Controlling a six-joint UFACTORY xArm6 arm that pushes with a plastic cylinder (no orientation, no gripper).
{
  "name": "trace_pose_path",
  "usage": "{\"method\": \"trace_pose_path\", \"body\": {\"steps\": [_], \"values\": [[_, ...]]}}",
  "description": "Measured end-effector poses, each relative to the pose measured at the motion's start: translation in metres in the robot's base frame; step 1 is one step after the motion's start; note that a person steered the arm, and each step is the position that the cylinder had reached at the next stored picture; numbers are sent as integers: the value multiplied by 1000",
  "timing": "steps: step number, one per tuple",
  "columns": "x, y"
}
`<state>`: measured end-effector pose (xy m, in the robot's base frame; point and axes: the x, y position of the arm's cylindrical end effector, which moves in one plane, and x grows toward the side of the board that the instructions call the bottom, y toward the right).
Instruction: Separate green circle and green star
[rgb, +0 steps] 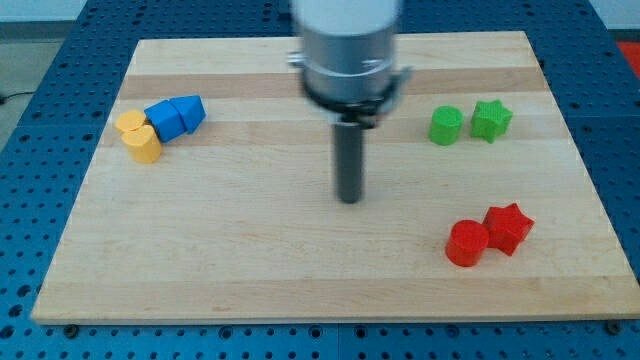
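Observation:
The green circle (446, 125) sits at the board's upper right, with the green star (491, 119) just to its right; a narrow gap shows between them. My tip (350, 199) is at the board's middle, well to the left of and below both green blocks, touching no block.
A red circle (467, 243) and red star (508, 227) sit together at lower right. At upper left, two blue blocks (175, 116) lie against two yellow blocks (140, 137). The wooden board (300, 270) rests on a blue perforated table.

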<state>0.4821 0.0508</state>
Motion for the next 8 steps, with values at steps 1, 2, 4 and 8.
{"method": "trace_pose_path", "body": {"steps": [1, 2, 4, 8], "values": [[-11, 89], [-52, 166], [-108, 195], [-79, 66]]}}
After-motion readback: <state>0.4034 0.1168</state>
